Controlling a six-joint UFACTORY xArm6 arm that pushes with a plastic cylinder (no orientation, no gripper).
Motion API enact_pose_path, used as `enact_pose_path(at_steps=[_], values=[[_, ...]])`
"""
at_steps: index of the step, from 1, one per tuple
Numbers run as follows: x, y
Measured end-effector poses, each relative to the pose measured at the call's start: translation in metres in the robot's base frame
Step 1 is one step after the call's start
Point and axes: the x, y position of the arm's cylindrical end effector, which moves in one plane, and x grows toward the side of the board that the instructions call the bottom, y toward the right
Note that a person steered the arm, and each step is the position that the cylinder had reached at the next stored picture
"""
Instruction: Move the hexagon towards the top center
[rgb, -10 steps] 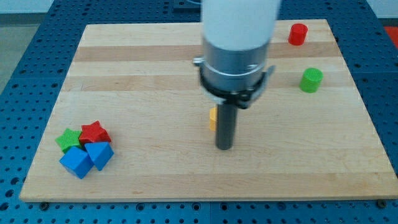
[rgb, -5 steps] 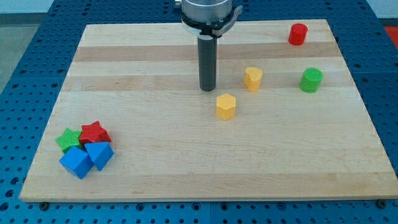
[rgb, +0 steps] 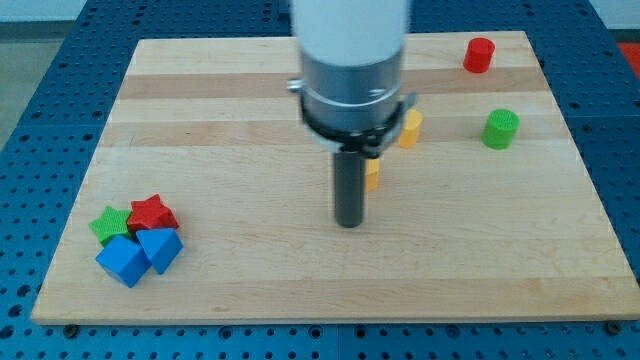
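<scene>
**Lining up behind the hexagon**

Wooden board (rgb: 200, 100) on a blue pegboard table, blocks scattered in two bunches. No gripper on this rig, so nothing opens or closes; it's just a bare rod holding nothing, and my tip (rgb: 348, 224) sits on the board near the middle.

The yellow hexagon (rgb: 372, 175) is mostly hidden behind the rod, only a sliver showing just to the view's right of it and a bit above my tip. I can't tell if the rod is touching it. A second yellow block (rgb: 409, 129) peeks out further up and right, shape not clear from here. Green cylinder (rgb: 501, 129) and red cylinder (rgb: 480, 54) are off at the view's right. At the bottom left sit a green star (rgb: 109, 223), a red star (rgb: 151, 212) and two blue blocks (rgb: 139, 254), well out of the way.

To do this well, I reckon my tip wants to be squarely below the hexagon, maybe slightly to its right, then push up and a touch left toward top center. Off-center contact would probably spin it away, or bump it into the other yellow one.
</scene>
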Motion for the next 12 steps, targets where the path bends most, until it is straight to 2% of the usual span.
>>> enact_pose_path(at_steps=[1, 2, 3, 4, 5, 7, 9, 12], values=[[0.0, 0.003], [0.0, 0.054], [0.0, 0.061], [0.0, 0.057], [0.0, 0.006], [-0.009, 0.003], [-0.093, 0.011], [-0.192, 0.011]])
